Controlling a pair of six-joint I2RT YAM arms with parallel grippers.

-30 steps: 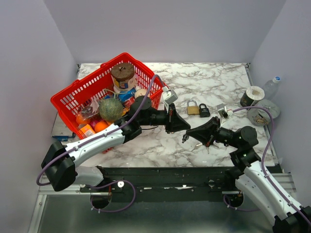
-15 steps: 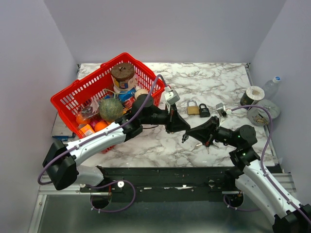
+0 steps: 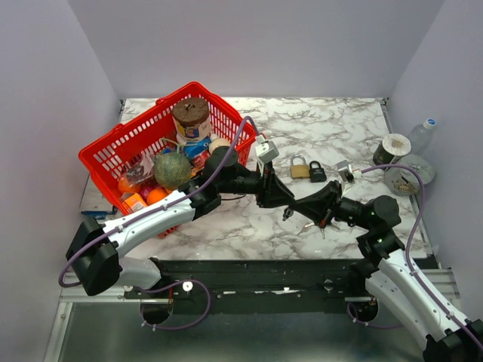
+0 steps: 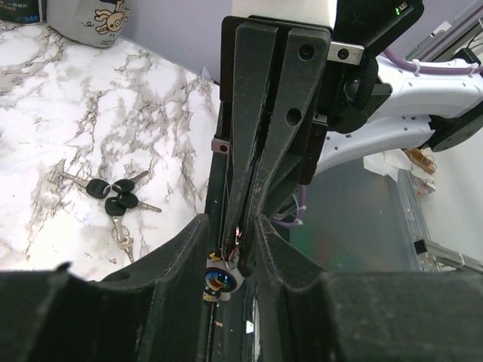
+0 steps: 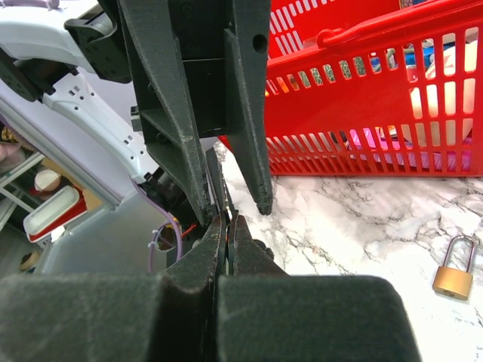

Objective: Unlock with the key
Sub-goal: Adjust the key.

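Where the two arms meet, a little in from the near edge of the surface [image 3: 332, 128] and about midway along it, the right gripper [image 3: 299, 209] has its jaws pressed flat together. Its nose is pushed into the narrow gap of the left gripper [image 3: 287, 199], whose jaws stand slightly parted around it. A small silvery piece [image 4: 219, 279] shows just under those tips; whether it is a key, or is pinched at all, I cannot tell.

The key bunch [image 3: 317, 225] lies flat just beside the right gripper, toward the near edge, its keys fanned out with no single axis. Beyond the jaws, toward the far edge, the brass padlock [image 3: 299, 167] and black padlock [image 3: 318, 172] lie side by side, shackles pointing away. To my eye the right arm is nearer the keys, and both locks sit within reach of either arm.
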